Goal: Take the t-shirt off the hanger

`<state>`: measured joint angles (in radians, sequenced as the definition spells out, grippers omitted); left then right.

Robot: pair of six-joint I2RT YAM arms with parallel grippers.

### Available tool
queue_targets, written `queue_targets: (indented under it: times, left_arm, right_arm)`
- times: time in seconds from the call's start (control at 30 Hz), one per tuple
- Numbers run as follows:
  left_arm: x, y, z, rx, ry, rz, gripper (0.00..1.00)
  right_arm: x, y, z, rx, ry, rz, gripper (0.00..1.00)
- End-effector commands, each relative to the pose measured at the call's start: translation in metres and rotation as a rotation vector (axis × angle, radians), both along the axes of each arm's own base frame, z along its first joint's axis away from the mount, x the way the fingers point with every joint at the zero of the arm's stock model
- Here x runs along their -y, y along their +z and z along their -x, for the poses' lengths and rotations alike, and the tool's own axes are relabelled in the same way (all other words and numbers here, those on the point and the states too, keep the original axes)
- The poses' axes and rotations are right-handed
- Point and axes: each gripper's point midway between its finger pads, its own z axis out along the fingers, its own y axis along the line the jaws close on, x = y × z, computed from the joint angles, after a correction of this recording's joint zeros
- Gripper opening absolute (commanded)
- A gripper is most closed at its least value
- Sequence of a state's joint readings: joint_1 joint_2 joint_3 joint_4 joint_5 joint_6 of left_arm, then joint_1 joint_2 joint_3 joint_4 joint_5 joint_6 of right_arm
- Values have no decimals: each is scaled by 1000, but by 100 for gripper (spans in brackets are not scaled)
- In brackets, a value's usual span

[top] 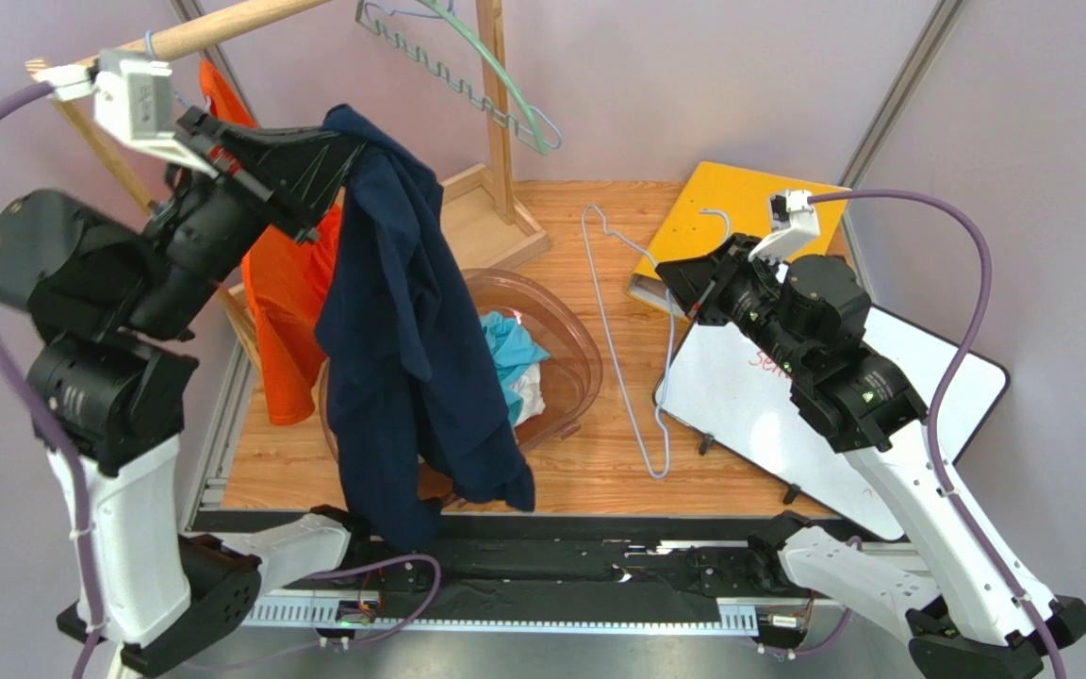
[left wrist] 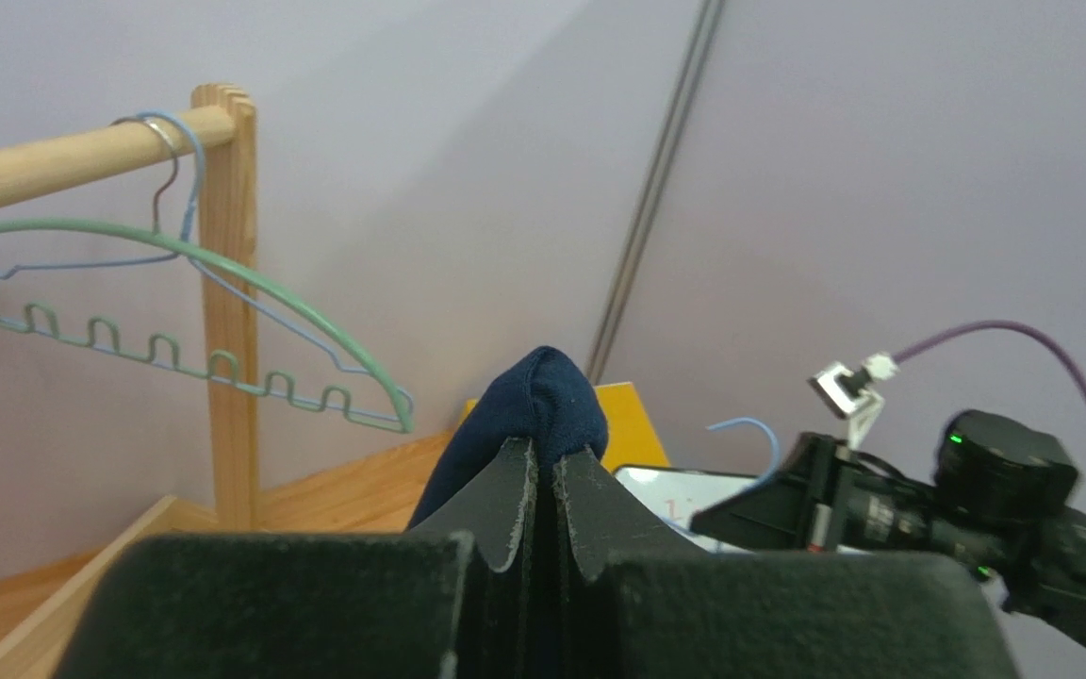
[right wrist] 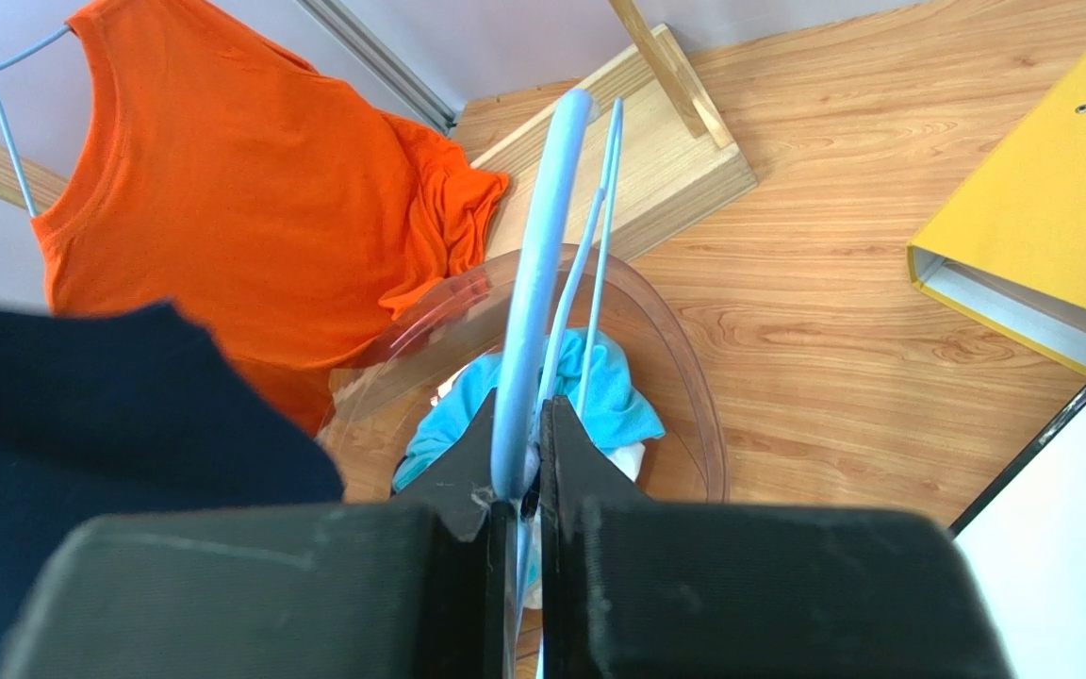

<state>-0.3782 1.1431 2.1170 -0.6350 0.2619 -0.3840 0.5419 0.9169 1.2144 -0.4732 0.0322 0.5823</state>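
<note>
A navy t-shirt (top: 393, 340) hangs free from my left gripper (top: 341, 159), which is raised high and shut on a fold of it (left wrist: 552, 410). Its hem reaches down to the table's near edge. My right gripper (top: 674, 277) is shut on a light blue wire hanger (top: 620, 368), which is bare and held apart from the shirt, to its right. In the right wrist view the hanger's wires (right wrist: 542, 283) run up from between the shut fingers (right wrist: 577, 467). The navy t-shirt (right wrist: 96, 410) shows at the left of that view.
An orange t-shirt (top: 287, 311) hangs on another hanger from the wooden rack (top: 223, 26). A green hanger (top: 506, 85) hangs there too. A clear bowl (top: 584, 354) holds cyan and white cloth. A yellow binder (top: 733, 205) and a whiteboard (top: 761, 396) lie at the right.
</note>
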Motion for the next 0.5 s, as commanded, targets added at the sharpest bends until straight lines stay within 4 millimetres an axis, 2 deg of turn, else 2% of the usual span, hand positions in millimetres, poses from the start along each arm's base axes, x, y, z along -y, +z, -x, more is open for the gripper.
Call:
queue_targets:
  times: [0.0, 0.07, 0.1, 0.17, 0.27, 0.3, 0.37, 0.4, 0.47]
  left_arm:
    - [-9, 7, -37, 24, 133, -52, 0]
    - [-9, 3, -54, 13, 169, -78, 0]
    - [-12, 9, -53, 27, 181, -72, 0]
    - [-10, 6, -63, 10, 190, -90, 0]
    - [-7, 6, -63, 7, 173, -91, 0]
    - [-4, -4, -69, -16, 172, -102, 0]
    - [-6, -7, -67, -10, 177, -99, 0]
    - [-4, -21, -75, -39, 181, -117, 0]
    - [-8, -28, -75, -51, 204, -123, 0]
  right_arm:
    - [-1, 17, 0, 57, 5, -28, 0]
    - [1, 18, 0, 64, -1, -26, 0]
    - [1, 19, 1, 68, -2, -25, 0]
    - [2, 20, 0, 69, -8, -23, 0]
    - [2, 18, -1, 65, -11, -21, 0]
    - [1, 16, -2, 59, -8, -19, 0]
    - [0, 13, -3, 54, -7, -18, 0]
    - [-1, 12, -4, 52, -5, -15, 0]
    - [-2, 10, -5, 47, -4, -14, 0]
